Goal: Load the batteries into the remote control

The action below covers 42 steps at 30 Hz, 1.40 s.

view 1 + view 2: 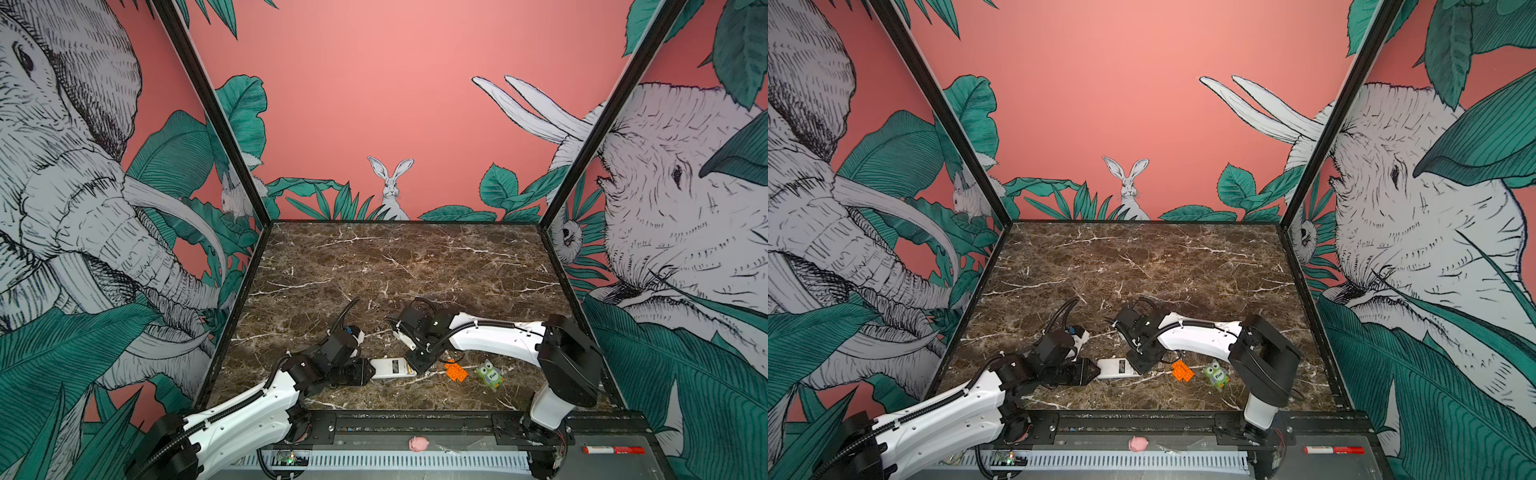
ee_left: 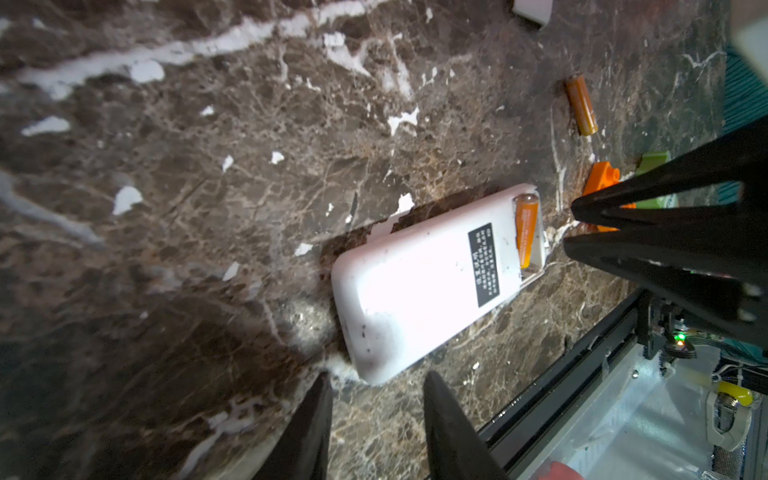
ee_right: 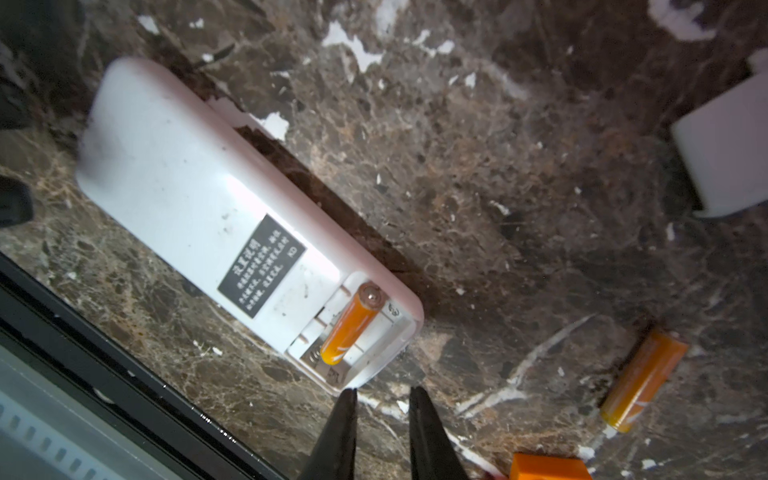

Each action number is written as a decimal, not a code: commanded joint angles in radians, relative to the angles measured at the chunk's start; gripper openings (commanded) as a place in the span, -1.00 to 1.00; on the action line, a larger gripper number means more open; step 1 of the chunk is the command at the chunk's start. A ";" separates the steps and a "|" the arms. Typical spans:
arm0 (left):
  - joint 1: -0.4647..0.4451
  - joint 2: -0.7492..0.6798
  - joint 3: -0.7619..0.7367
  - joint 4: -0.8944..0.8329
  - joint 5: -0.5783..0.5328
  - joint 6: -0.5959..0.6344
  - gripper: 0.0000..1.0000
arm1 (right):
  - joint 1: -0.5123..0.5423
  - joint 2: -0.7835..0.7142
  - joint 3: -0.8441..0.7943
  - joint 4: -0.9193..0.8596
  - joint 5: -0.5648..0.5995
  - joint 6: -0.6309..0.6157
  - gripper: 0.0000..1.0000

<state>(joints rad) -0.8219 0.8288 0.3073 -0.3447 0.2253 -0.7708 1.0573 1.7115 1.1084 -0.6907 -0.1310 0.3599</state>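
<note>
A brown marble counter (image 1: 415, 270) veined in white floors a booth papered with elephants, leaves and a rabbit. In both top views the left arm (image 1: 249, 403) reaches in from 7 o'clock. The left jaws stand partly released and grip nothing, their tips at the left end of the remote control (image 1: 390, 368).

The remote lies flat near the counter's 6 o'clock edge, white back up, black label showing, with its battery bay uncovered at the right end. One battery (image 3: 349, 324) lies in that bay.

The right arm (image 1: 490, 336) comes in from 4 o'clock. The right jaws hover at the bay end, parted by a narrow gap with nothing between them.

The second battery (image 3: 642, 380) lies loose on the counter, near the bay end but apart from it. A white plastic piece (image 3: 723, 166) rests farther off. At the remote's 3 o'clock lies an orange studded brick (image 1: 456, 371), then a green owl toy (image 1: 489, 375).
</note>
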 commanded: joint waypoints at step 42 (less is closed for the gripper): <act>0.005 0.055 -0.079 0.093 0.031 -0.020 -0.39 | 0.024 0.109 0.082 -0.044 0.057 0.034 -0.56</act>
<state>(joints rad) -0.8219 0.8825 0.2501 -0.2474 0.2550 -0.7856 1.0706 1.8030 1.1725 -0.7109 -0.0856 0.3828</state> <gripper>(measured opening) 0.305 0.222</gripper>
